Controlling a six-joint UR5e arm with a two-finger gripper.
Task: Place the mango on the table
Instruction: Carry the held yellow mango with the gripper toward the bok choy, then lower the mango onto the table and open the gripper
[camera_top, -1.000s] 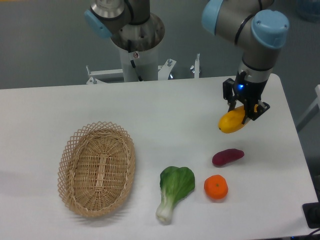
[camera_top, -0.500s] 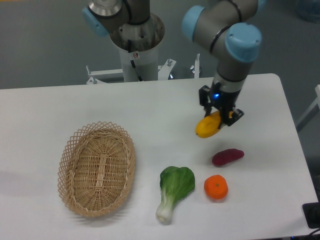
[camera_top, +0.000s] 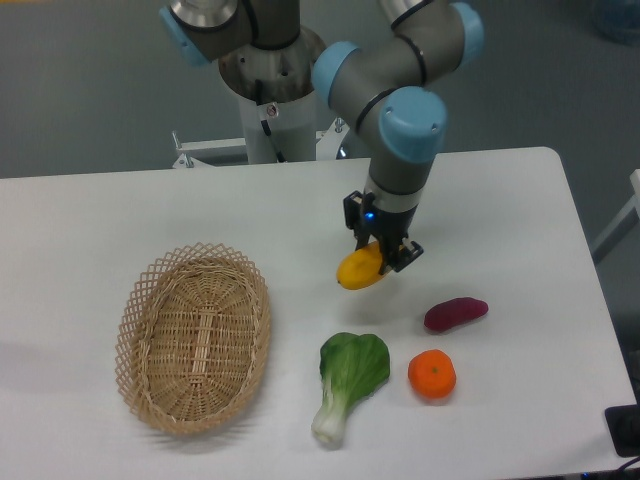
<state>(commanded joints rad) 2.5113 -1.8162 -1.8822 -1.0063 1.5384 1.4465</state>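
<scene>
Yellow mango (camera_top: 359, 269), tilted, above white table (camera_top: 300, 215)

mango (camera_top: 358, 269): I see only its left and lower part; the right end is covered by the claw (camera_top: 381, 252).
claw: the fingertips are too small and dark for me to separate; I cannot make out where the pads meet the fruit.
mango height: it hangs well above the counter (camera_top: 300, 215).
arm (camera_top: 400, 90): its upper links run off the top edge.
counter: the near edge is cut off by the bottom of the picture, and the left end by the left edge.
black object (camera_top: 625, 430): cut off at the lower right corner; I cannot tell what it is.
</scene>
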